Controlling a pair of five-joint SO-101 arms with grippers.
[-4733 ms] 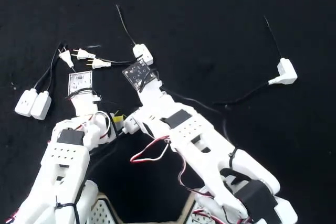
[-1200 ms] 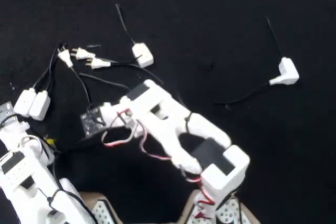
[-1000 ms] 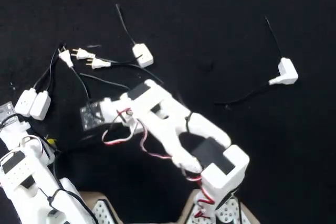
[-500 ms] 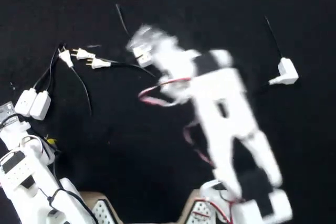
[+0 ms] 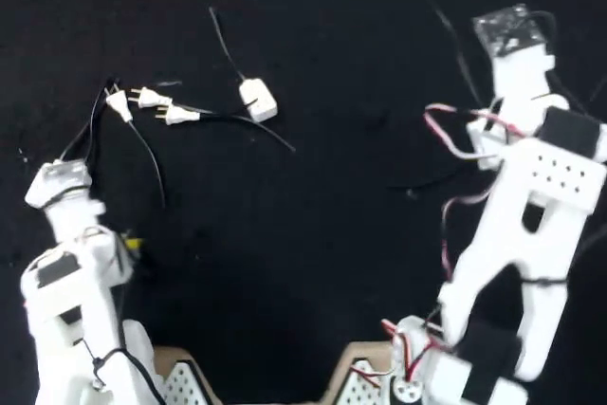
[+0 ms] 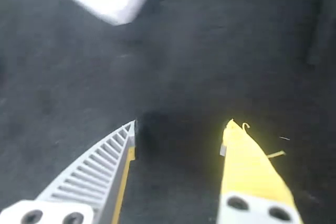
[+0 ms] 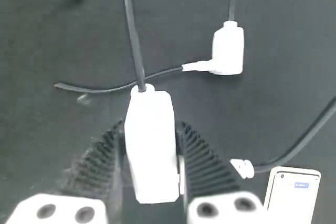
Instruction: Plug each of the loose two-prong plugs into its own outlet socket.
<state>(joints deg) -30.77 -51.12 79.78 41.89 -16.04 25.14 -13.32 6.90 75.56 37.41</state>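
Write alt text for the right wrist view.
The right gripper is shut on a white outlet socket, its black cord running away over the black table. Beyond lies a second white socket with a plug at its side; a loose plug lies nearer.

You have a matt black, cloth-like table (image 5: 332, 196), a smooth white plastic outlet socket (image 7: 151, 150) with a faint sheen, ribbed matt dark pads (image 7: 202, 161) on your right gripper (image 7: 151, 127), your left gripper (image 6: 178, 132) in glossy yellow plastic and ribbed grey, white plastic plugs (image 5: 152, 99) tipped with metal.
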